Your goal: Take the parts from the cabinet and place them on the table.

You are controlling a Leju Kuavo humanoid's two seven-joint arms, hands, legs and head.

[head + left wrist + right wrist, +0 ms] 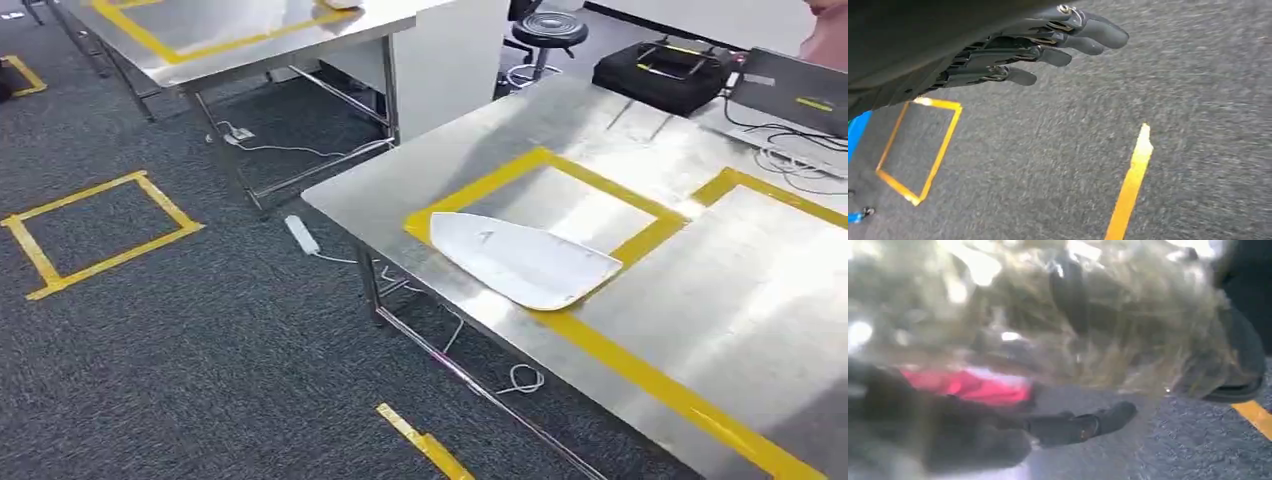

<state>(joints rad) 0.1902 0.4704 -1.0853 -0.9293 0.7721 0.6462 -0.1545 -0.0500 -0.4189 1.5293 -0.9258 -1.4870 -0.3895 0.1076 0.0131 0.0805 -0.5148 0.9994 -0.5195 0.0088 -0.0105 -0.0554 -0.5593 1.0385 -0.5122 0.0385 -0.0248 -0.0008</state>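
Clear crinkled wrapping on right hand (1083,425), blurred

We see a steel surface (740,330) marked with yellow tape (640,365); a white part (520,260) lies flat on it inside one outline; a black case (660,72) and cables (800,160) sit at its far end.

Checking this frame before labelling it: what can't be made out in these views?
- Right wrist view: the crinkled clear plastic wrapping on the hand is blurred; the right hand's hold is unreadable.
- Head view: the white flat part has markings too small to read; the silver steel table is cut off.
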